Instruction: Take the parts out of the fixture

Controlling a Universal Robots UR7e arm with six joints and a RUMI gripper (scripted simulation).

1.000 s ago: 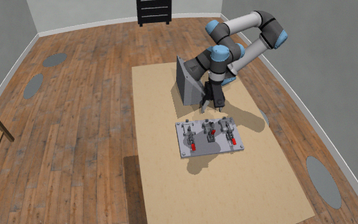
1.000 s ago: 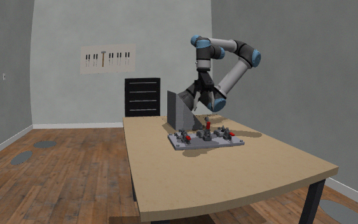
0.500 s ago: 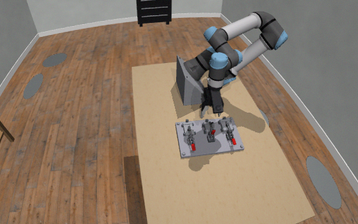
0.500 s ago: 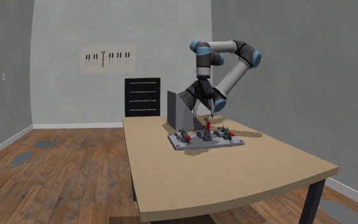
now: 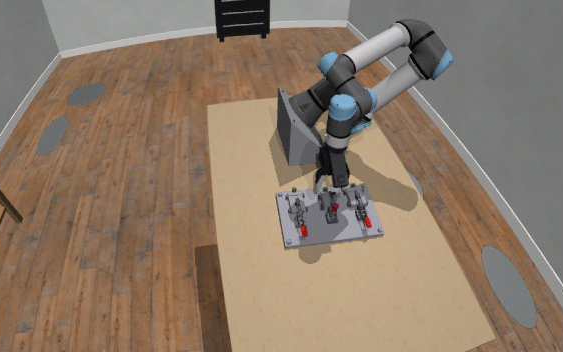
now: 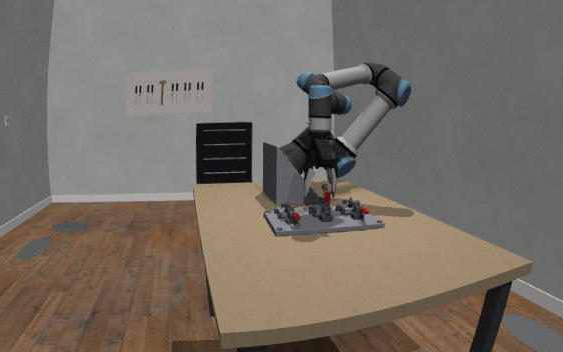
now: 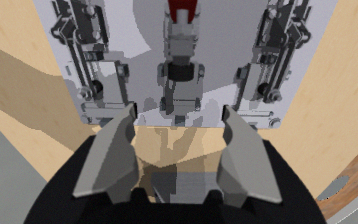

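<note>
A grey fixture plate (image 5: 330, 219) lies on the table with three toggle clamps side by side, each with a red handle. The middle clamp's handle (image 6: 327, 193) stands upright; the two outer handles lie down. In the wrist view the middle clamp (image 7: 181, 82) is straight ahead between the left clamp (image 7: 92, 75) and the right clamp (image 7: 272, 70). My gripper (image 7: 179, 104) is open and empty, just above the plate's far edge, fingers pointing down at the middle clamp. It also shows in the top view (image 5: 330, 186) and the exterior view (image 6: 320, 187). The clamped parts are hard to tell from the clamps.
A grey wedge-shaped block (image 5: 293, 131) stands on the table just behind the fixture. A black drawer cabinet (image 6: 224, 152) stands at the far wall.
</note>
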